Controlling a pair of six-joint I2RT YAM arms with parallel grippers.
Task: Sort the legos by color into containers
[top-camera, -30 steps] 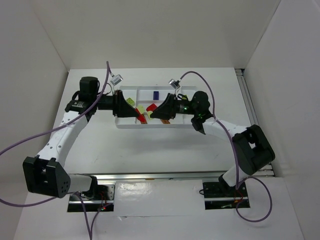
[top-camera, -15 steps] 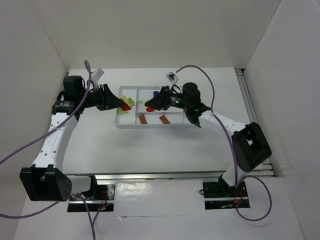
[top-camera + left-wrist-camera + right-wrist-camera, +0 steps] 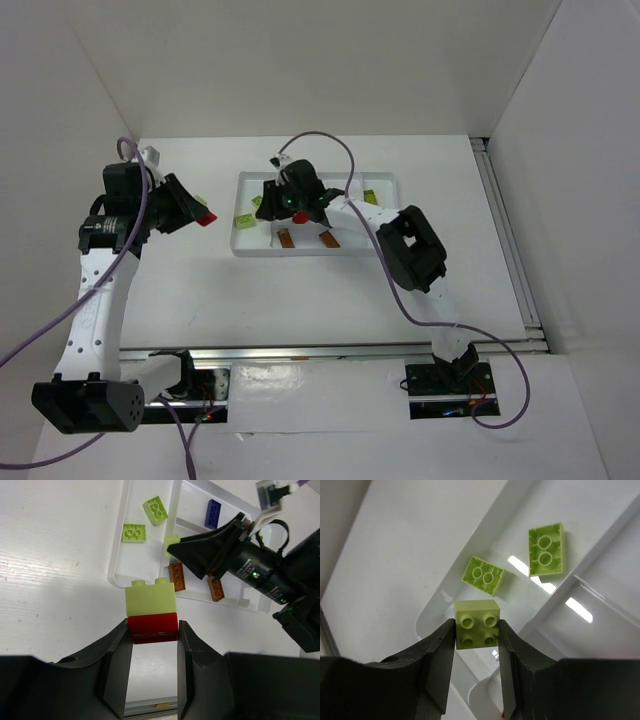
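Over the end compartment of the tray point(image 3: 445, 540): sorting midway.
My right fingers point(image 3: 444, 647) pinch a yellow-green brick point(image 3: 477, 624) above two greens point(image 3: 483, 575); left fingers point(image 3: 121, 642) clamp an unsplit red-and-green stack point(image 3: 152, 611) off-tray.

tray point(image 3: 145, 560) top cropped, middle behind right gripper point(image 3: 173, 550)

right arm point(image 3: 365, 213) across tray point(image 3: 255, 250), near table point(image 3: 300, 300) — closed

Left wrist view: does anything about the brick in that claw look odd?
Yes. The left gripper holds a red brick with a pale yellow-green brick stuck on top: two colours joined, held outside the tray.
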